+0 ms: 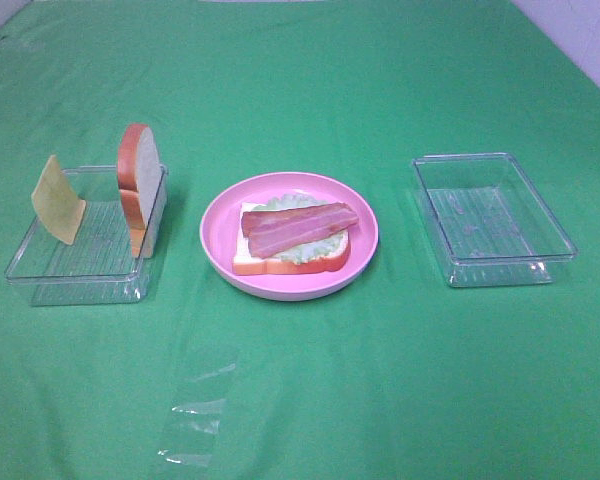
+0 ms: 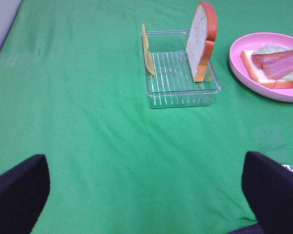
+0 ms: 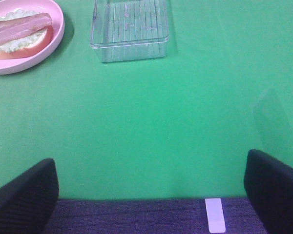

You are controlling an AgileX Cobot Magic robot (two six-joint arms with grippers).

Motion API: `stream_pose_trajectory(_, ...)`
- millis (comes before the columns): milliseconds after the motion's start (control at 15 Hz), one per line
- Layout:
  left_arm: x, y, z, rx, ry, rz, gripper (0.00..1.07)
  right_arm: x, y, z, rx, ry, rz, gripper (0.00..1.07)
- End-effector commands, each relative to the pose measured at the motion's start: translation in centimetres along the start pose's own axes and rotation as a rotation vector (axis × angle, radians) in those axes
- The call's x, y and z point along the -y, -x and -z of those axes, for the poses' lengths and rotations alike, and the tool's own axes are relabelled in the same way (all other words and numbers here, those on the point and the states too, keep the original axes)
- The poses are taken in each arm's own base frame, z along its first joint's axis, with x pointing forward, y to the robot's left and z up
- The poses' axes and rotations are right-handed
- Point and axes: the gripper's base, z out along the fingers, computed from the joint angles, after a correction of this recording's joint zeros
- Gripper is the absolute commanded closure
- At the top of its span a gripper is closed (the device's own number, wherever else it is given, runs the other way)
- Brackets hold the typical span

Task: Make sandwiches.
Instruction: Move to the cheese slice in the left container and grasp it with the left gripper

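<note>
A half-made sandwich point(image 1: 295, 240) sits on the pink plate point(image 1: 220, 230).
It has bread point(image 1: 255, 266), lettuce point(image 1: 320, 250) and bacon point(image 1: 300, 228). The other bread slice point(image 1: 140, 180) and the cheese point(image 1: 58, 200) stand up in the clear box point(image 1: 80, 272) to the left. The left jaws and right jaws are spread wide, holding nothing, over the green desk point(image 1: 330, 400).

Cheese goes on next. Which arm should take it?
Left. The cheese slice stands in the left tray, ahead of the open left tool. The right tray holds nothing.
</note>
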Motion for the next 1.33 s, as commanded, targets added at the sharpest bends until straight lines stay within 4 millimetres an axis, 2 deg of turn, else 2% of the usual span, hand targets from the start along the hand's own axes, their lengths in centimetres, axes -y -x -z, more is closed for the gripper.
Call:
stream_pose_trajectory(67, -0.02, 0.01, -0.01, 0.004, 0.000, -0.003, 0.07, 0.15, -0.10, -0.84, 0.082, -0.012, 0.012, 0.09)
stream_pose_trajectory(1333, -0.11, 0.01, -0.01, 0.004, 0.010, -0.006, 0.06, 0.15, 0.00, -0.73, 0.087, -0.012, 0.013, 0.09)
